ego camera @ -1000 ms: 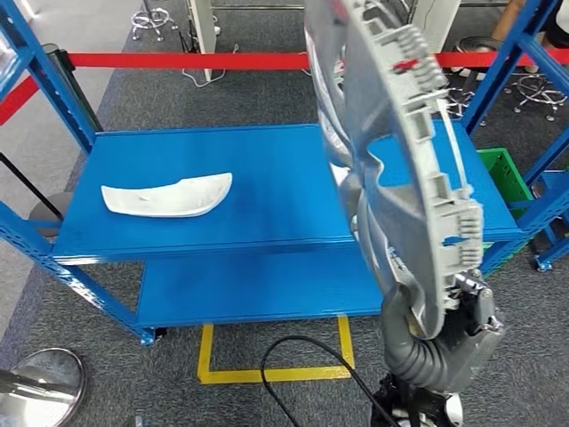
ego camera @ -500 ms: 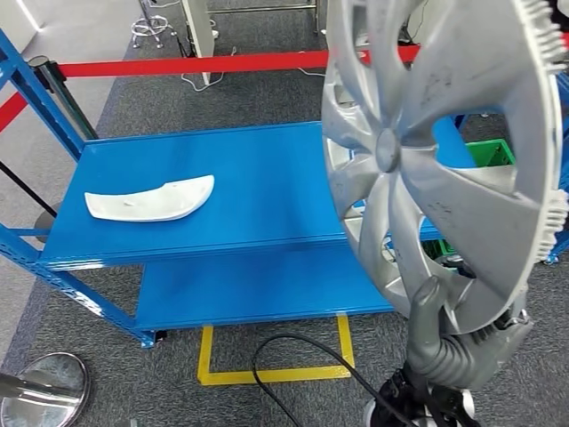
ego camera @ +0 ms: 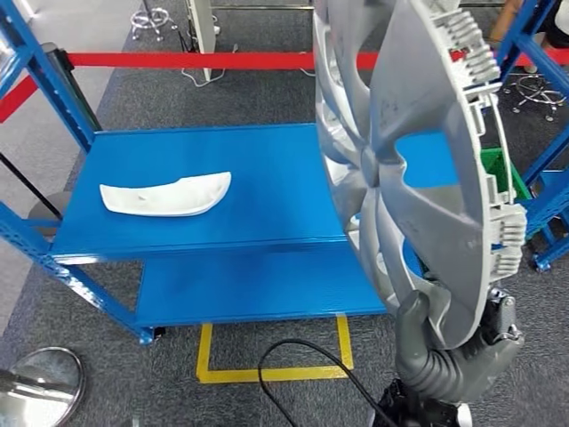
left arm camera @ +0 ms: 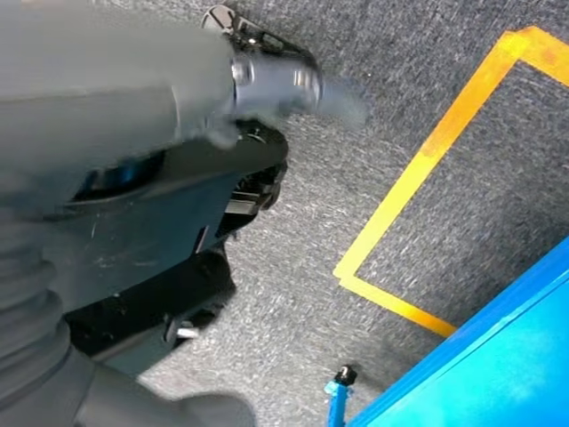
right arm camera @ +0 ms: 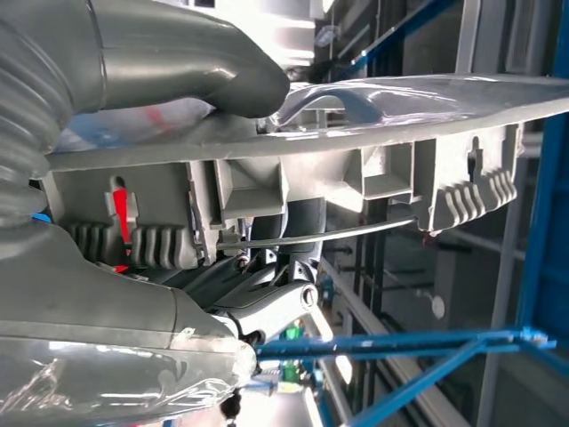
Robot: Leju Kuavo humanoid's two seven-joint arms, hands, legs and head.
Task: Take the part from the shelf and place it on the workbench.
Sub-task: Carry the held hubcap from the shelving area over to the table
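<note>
The right hand (ego camera: 463, 342) has its fingers (right arm camera: 201, 53) clamped on the lower rim of the silver wheel cover (ego camera: 409, 160), thumb on the face and the rest behind, holding it upright at the near right, off the blue shelf (ego camera: 268, 191). Half a second ago its face squared to the camera; now it has swung edge-on, so I judge the carry is under way. The left hand (left arm camera: 134, 178) hangs over the floor, its fingers' state unclear; a white curved part (ego camera: 166, 195) lies on the shelf's left.
</note>
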